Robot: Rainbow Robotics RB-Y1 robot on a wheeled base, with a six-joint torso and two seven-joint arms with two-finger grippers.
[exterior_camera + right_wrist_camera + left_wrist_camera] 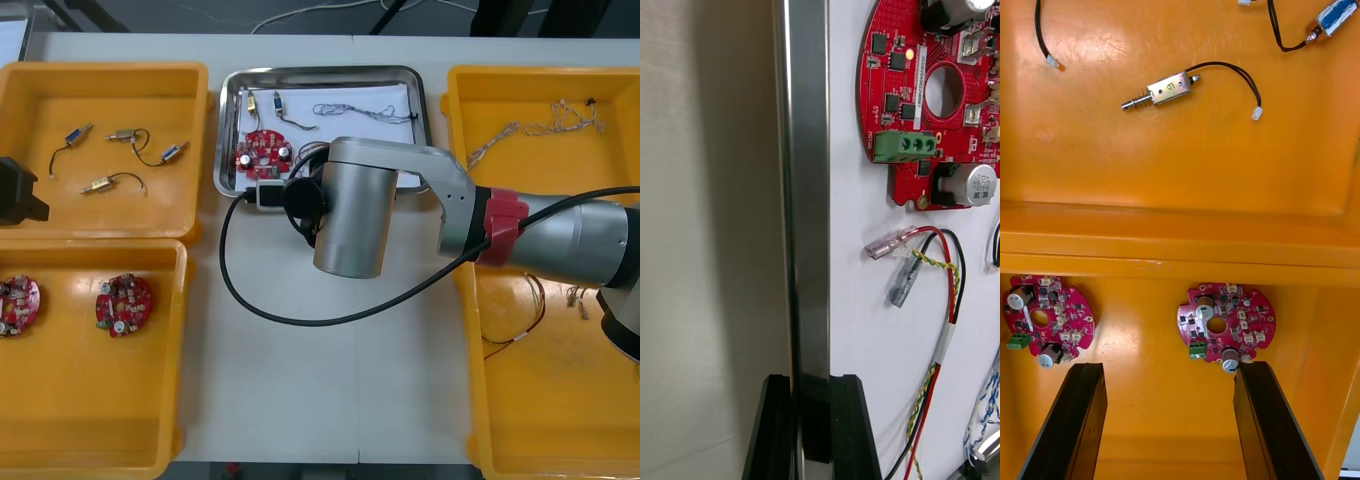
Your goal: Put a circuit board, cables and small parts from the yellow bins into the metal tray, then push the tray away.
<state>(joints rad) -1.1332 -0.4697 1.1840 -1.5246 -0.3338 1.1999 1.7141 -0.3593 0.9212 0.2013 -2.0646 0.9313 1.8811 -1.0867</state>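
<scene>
Metal tray (801,187) rim is clamped by right gripper (811,384) at seven o'clock; left gripper (1169,369) is held open above two boards (1225,322).

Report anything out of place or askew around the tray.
Nothing stands out. The circuit board and cables lie inside the metal tray; the right gripper clasps its rim beside the board. The left gripper hangs open over the yellow bins.
</scene>
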